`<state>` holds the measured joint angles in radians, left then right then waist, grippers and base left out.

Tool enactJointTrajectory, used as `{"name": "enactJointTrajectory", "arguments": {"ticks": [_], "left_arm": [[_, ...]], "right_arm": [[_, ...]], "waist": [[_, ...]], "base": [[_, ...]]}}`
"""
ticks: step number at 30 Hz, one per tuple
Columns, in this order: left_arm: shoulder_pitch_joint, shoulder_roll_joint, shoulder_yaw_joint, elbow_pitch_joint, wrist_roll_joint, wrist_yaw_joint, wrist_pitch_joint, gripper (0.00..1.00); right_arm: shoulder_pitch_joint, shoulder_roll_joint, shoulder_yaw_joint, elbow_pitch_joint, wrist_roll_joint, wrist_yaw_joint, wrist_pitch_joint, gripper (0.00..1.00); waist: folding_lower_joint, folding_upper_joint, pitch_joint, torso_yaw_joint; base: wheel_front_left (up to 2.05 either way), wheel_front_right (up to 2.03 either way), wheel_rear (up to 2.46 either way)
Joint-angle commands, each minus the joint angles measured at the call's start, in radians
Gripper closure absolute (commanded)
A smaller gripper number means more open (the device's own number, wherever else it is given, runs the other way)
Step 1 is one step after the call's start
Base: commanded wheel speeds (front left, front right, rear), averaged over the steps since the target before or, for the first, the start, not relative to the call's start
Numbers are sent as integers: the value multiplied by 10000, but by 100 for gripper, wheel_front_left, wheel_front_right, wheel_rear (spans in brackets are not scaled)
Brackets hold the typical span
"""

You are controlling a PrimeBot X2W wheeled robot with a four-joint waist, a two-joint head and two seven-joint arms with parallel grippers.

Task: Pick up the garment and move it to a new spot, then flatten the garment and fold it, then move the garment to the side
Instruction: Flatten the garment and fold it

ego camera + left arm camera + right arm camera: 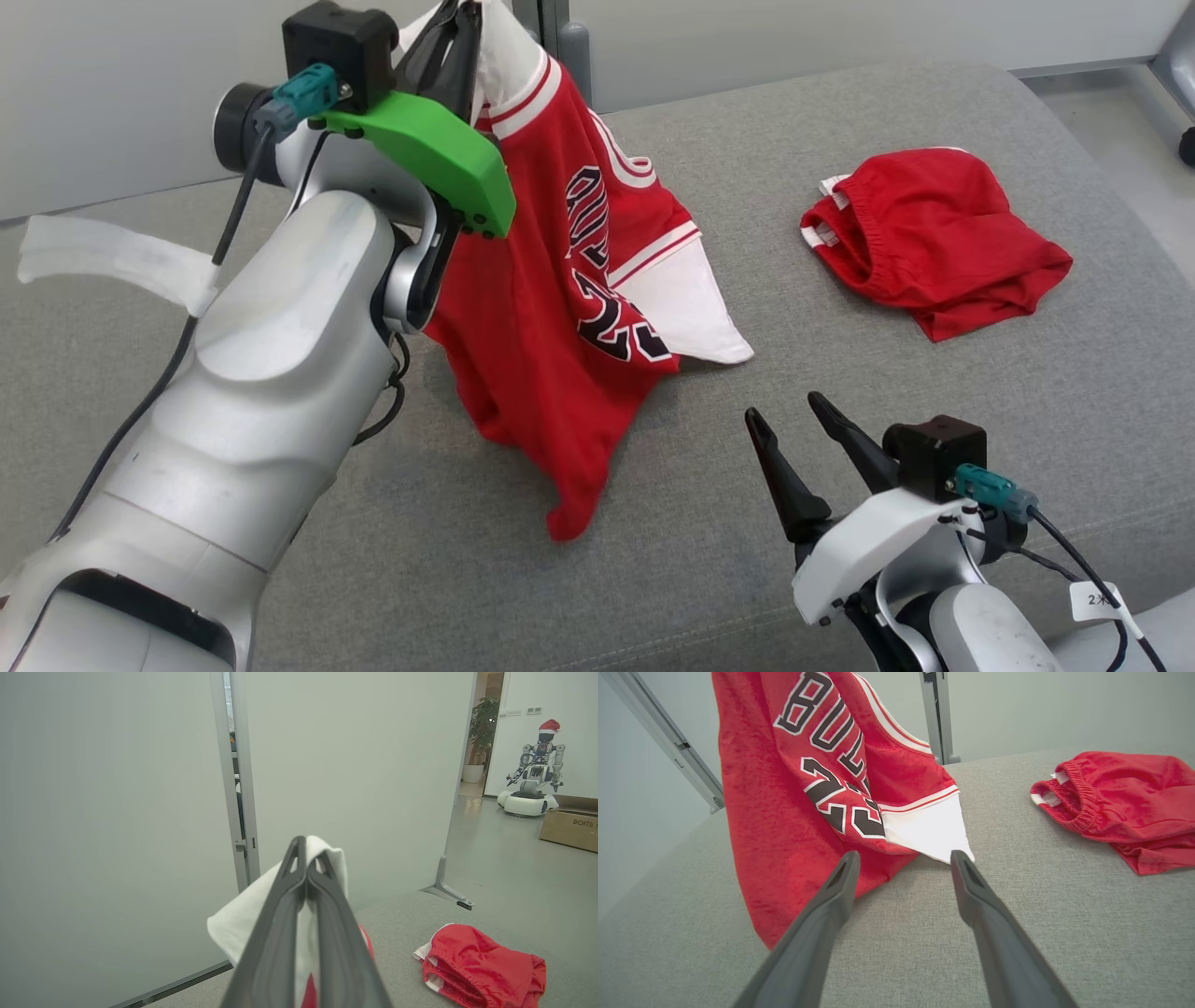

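The left gripper (456, 28) is raised high at the far side of the grey surface (672, 579). Its jaws are closed on a white part of the red jersey (532, 317). The jersey hangs down from it, and the lower end and one white corner touch the surface. The right gripper (784, 409) is low and near the jersey, jaws wide, with nothing between them. Red shorts (934, 238) lie well apart, to the right.

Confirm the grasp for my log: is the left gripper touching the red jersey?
Touching. The left wrist view shows the left gripper shut on white sleeve cloth of the red jersey.
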<state>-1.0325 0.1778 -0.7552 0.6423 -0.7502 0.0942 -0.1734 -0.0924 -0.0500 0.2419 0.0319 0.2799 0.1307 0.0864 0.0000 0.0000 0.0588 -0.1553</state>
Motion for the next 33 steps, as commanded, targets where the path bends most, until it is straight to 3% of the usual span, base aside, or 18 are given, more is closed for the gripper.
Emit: {"name": "enactJointTrajectory", "arguments": {"ticks": [1, 11, 16, 23, 33], "left_arm": [[-191, 59, -18, -116, 68, 64, 32, 100], [-835, -88, -9, -1354, 229, 315, 99, 100], [-763, 48, 242, -1486, 119, 676, 16, 100], [276, 693, 318, -317, 3, 1253, 249, 100], [1387, 1398, 536, 1683, -276, 1641, 220, 100]], "right_arm": [[46, -15, 21, 29, 35, 0, -44, 0], [87, -16, 97, 139, 80, 0, -79, 0], [112, -16, 177, 162, 100, 0, -69, 0], [104, -16, 219, 151, 122, 0, -81, 0], [92, -16, 188, 38, -6, 0, 2, 0]], "waist": [[0, 0, -21, -14], [0, 0, -252, -111], [0, 0, -338, -170], [0, 0, -333, -310], [0, 0, -161, -191]], "base": [[0, 0, 0], [0, 0, 0], [0, 0, 0], [0, 0, 0], [0, 0, 0]]}}
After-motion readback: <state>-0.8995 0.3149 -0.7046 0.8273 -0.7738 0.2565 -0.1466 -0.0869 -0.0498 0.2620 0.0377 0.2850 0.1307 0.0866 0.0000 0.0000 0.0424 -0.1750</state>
